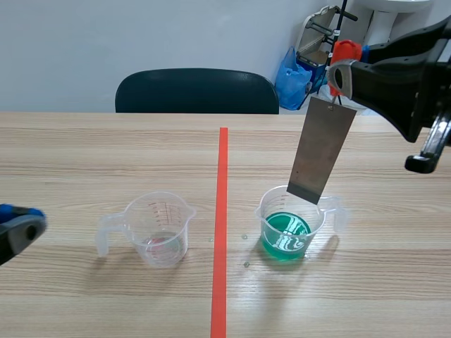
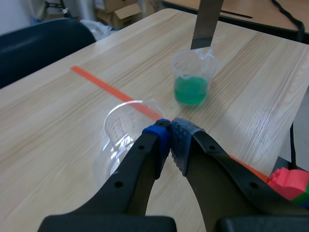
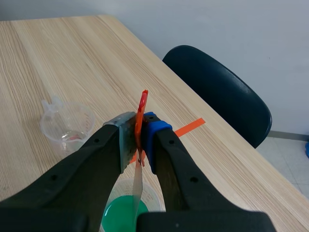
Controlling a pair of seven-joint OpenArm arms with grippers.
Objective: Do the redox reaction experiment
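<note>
- The step in hand looks to be dipping the metal into the solution. The right gripper [image 1: 338, 76], in the upper right of the scene view, has its fingers clamped tight on a small orange-red clip [image 1: 345, 51]. A flat grey metal plate [image 1: 322, 149] hangs from the clip, slightly tilted.
- The plate's lower edge is at the rim of the clear plastic beaker of green liquid [image 1: 289, 229], right of centre in the scene view. It appears to be above the liquid, not in it.
- The left gripper [image 2: 170, 140], at the lower left edge of the scene view, has its pads pressed together on nothing. It is in the air, well above and to the left of the nearly empty clear plastic beaker [image 1: 158, 229], left of the orange-red tape line [image 1: 222, 211].
- As I judge it, the next move is to bring the left gripper in to the nearly empty beaker, to grasp it. It should not knock the beaker's wall or spout, which could tip it.
</note>
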